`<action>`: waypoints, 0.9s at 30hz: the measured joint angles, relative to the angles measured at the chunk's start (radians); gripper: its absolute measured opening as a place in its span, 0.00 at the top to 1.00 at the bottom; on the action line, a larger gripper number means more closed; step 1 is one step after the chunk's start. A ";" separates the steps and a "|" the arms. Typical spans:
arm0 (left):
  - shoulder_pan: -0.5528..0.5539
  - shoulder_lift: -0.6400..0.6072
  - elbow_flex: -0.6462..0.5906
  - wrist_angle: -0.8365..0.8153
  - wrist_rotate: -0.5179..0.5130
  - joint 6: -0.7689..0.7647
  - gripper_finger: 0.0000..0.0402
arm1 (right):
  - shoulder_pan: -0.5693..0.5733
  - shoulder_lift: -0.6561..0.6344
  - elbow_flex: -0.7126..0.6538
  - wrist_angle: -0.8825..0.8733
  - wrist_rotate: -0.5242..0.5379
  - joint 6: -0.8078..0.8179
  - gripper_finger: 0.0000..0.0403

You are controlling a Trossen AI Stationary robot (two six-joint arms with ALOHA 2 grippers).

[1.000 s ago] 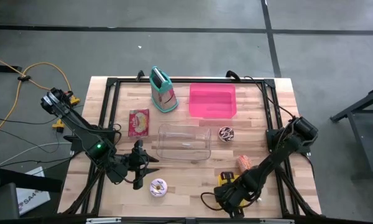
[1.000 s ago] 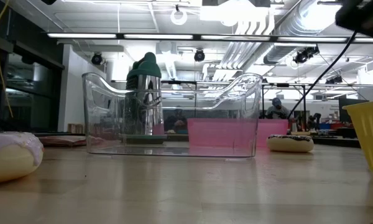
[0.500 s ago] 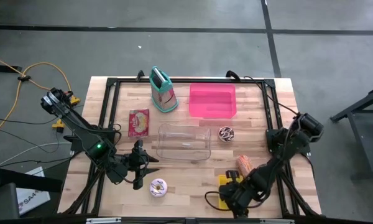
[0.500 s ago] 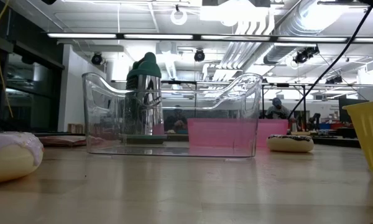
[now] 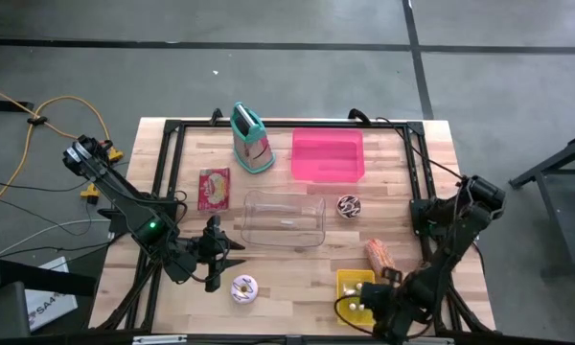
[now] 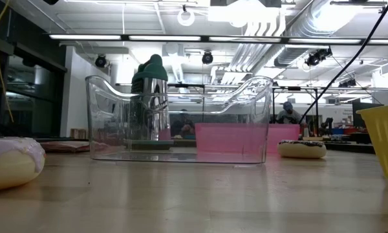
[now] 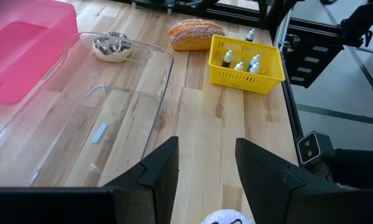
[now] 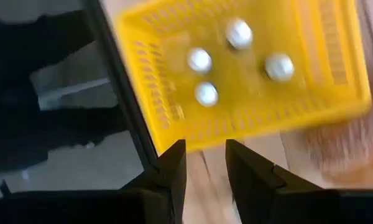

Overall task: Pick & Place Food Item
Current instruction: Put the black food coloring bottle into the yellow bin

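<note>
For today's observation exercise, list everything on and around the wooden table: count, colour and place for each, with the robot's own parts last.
Clear plastic tub: one, table centre.
Pink plastic bin: one, far side.
Teal-topped pink pouch: one, left of bin.
Red snack packet: one, left of tub.
Chocolate-iced doughnut: one, right of tub.
Pink-iced doughnut: one, near edge.
Brown bread roll: one, right side.
Yellow mesh basket: one, holding four small bottles.
Left pincer: open, beside pink-iced doughnut.
Right pincer: open, empty, above basket's edge.

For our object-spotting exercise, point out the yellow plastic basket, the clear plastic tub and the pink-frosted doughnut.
yellow plastic basket (image 7: pixel 245 64), left wrist view, near mesh wall.
clear plastic tub (image 5: pixel 284 219), high view, bare floor.
pink-frosted doughnut (image 5: pixel 243 287), high view, icing on top.
</note>
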 joint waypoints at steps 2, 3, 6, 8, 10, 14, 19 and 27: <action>0.000 0.000 0.000 0.000 0.000 0.000 0.62 | 0.024 -0.002 0.000 -0.031 0.000 0.102 0.75; 0.000 0.000 0.000 0.000 0.000 0.000 0.62 | 0.037 -0.002 0.000 -0.046 -0.002 0.153 0.75; 0.000 0.000 0.000 0.000 0.000 0.000 0.62 | 0.063 -0.002 0.000 -0.082 -0.029 0.298 0.75; 0.000 0.000 0.000 0.001 0.000 0.000 0.62 | 0.072 -0.002 0.000 -0.101 -0.069 0.404 0.75; 0.000 0.000 0.000 0.000 0.000 0.000 0.62 | 0.077 -0.002 0.000 -0.121 -0.113 0.502 0.75; 0.000 0.000 0.000 0.000 0.000 0.000 0.62 | 0.092 -0.002 0.000 -0.158 -0.162 0.667 0.75; 0.000 0.000 0.000 0.000 0.000 0.000 0.62 | 0.116 -0.002 0.000 -0.199 -0.149 0.813 0.75; 0.000 0.000 0.000 0.000 0.000 0.000 0.62 | 0.124 -0.002 0.000 -0.202 -0.124 0.843 0.75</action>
